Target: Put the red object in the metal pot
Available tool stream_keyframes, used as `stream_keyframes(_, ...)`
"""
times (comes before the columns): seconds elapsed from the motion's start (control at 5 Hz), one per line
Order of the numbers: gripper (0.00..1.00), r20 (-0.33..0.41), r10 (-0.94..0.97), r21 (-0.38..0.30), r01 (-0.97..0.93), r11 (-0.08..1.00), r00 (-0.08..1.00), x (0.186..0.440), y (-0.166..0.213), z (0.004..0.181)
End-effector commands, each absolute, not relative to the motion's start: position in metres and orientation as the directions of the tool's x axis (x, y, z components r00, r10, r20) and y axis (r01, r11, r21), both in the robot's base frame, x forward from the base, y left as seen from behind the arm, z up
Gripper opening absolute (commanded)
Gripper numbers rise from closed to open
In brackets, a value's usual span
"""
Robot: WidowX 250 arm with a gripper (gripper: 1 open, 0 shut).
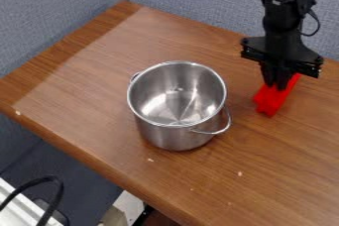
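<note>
The jaws are gripping the block at the pot's three o'clock, on the counter. Lifting, carrying and releasing into the pot are remaining.

The brown wooden table carries a metal pot and a red block.

The red object, bright and blocky, longer than it is wide, lies below your fingers, its upper part hidden by them. Your metal pot, shiny, round and upright, stands apart from the fingers, with a loop handle showing.
</note>
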State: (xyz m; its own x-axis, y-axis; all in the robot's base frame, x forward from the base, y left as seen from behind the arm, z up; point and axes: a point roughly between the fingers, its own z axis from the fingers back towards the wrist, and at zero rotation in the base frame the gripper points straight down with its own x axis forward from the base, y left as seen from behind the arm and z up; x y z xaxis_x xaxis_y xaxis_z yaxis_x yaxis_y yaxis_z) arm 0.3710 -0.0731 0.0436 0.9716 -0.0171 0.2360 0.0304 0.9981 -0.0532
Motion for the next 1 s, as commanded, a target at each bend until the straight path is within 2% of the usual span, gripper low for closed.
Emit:
stream_keyframes(0.0, 0.0, 0.212, -0.051, -0.048, 0.062, 0.997, 0.976, 0.371, -0.083, 0.035)
stream_keyframes(0.2, 0.0, 0.23, -0.06, -0.055, 0.075, 0.996, 0.971, 0.376, -0.085, 0.041)
stream_keyframes(0.6, 0.0, 0.244, -0.07, -0.054, 0.086, 0.995, 0.967, 0.392, -0.058, 0.057)
stream_keyframes(0.8, 0.0, 0.276, -0.035, -0.048, 0.05, 0.998, 0.961, 0.393, -0.06, 0.074)
